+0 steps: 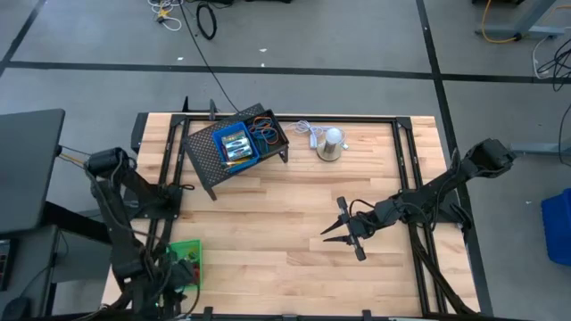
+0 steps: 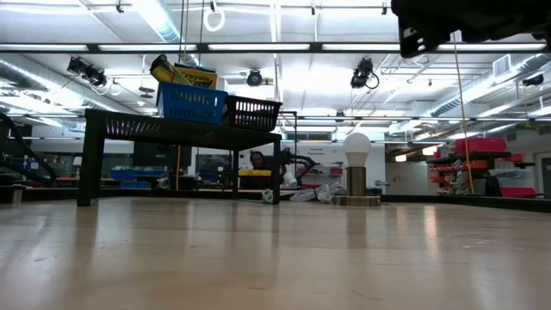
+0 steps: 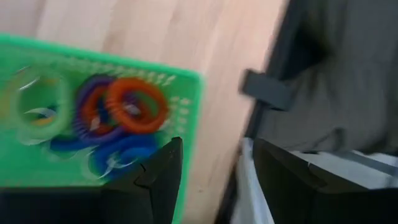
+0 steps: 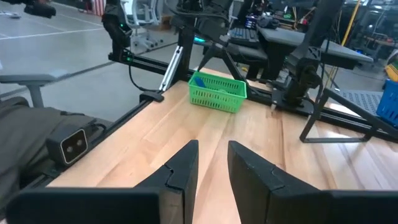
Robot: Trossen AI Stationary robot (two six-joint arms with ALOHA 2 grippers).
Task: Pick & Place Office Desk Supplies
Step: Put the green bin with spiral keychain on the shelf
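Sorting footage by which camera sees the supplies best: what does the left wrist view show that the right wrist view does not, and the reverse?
Only the left wrist view shows the coiled elastic loops, orange, purple, blue and pale green, lying inside the green plastic tray.

Only the right wrist view shows the tray's outer mesh wall and the left arm beside it.

Both show the tray on the light wooden tabletop.

A green tray sits at the lower left of the high view, at the surface's near-left corner, holding coiled elastic loops in orange, purple, blue and pale green. In the upper middle, a blue tray holds yellow-green crayon boxes, and just right of it a small black-mesh tray holds more loops.
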